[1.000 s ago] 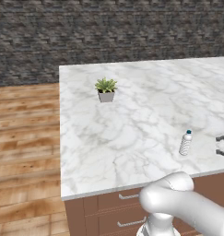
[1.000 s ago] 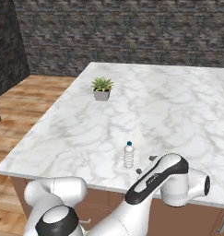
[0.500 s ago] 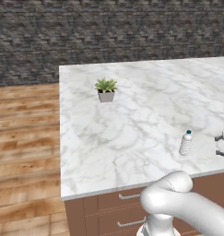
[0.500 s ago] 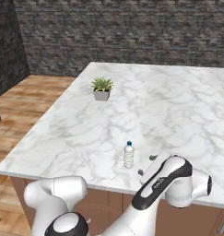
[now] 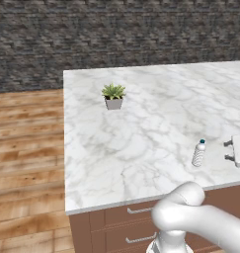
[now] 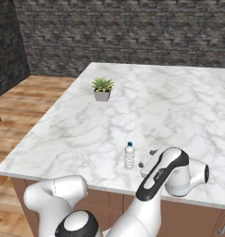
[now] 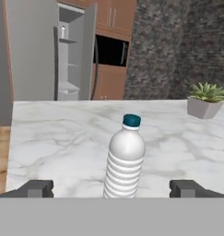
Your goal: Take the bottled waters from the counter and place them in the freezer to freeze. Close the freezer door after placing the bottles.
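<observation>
a small white ribbed plastic bottle with a dark teal cap [image 7: 126, 159] is standing upright on the large white marble counter with grey veins [image 5: 141, 133], near the counter's front edge and well in from its left edge; a wide bare stretch of marble is lying open between it and the small green potted plant in a grey pot [image 5: 113, 96], which is sitting well apart toward the far left part of the slab; brown wooden drawers with silver handles [image 5: 136, 225] are running under the front edge; wooden floor [image 5: 27, 158] is lying beyond the left edge.

the two-finger gripper [image 7: 111, 189] is hovering low just beside the bottle, levelled at it; its dark fingertips [image 7: 37, 188] are standing spread wide to either side of the bottle, not touching it, grasping nothing; the white arm [image 6: 160, 178] is bending over the front edge, elbow folded.

past the counter's far edge, the tall grey freezer [image 7: 69, 55] is standing with its door swung open, pale shelves showing; whether the small thing on an upper shelf is a bottle is too small to tell.
</observation>
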Tool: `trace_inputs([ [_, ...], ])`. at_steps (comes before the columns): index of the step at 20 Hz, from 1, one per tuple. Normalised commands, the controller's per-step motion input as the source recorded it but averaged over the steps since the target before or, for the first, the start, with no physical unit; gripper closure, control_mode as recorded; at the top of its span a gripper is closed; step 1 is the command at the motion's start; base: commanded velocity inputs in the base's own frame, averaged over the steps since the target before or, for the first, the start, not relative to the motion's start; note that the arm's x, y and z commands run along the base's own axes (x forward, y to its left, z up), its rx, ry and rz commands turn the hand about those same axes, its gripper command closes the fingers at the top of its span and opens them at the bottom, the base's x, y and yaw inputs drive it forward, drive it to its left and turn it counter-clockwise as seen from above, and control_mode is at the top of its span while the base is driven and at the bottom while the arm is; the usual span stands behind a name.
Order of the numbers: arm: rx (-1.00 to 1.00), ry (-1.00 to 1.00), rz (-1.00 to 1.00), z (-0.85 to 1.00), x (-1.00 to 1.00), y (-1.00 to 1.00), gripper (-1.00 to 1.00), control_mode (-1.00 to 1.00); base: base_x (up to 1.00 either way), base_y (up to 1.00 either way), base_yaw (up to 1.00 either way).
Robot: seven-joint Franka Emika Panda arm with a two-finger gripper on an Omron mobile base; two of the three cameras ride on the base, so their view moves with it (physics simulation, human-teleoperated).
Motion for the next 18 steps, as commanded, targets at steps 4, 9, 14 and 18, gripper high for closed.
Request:
trace_inputs([
  [4,-0.01,0.00,0.00,-0.04,0.48,0.06,-1.00,-1.00,0.00,0.00,0.00],
  [9,0.00,0.00,0.00,-0.04,0.13,0.14,-1.00,-1.00,0.00,0.00,0.00],
  [14,-0.02,0.00,0.00,-0.09,0.01,0.09,-1.00,-1.00,0.00,0.00,0.00],
  [18,0.00,0.00,0.04,-0.07,-0.15,0.25,-1.00,-1.00,0.00,0.00,0.00],
])
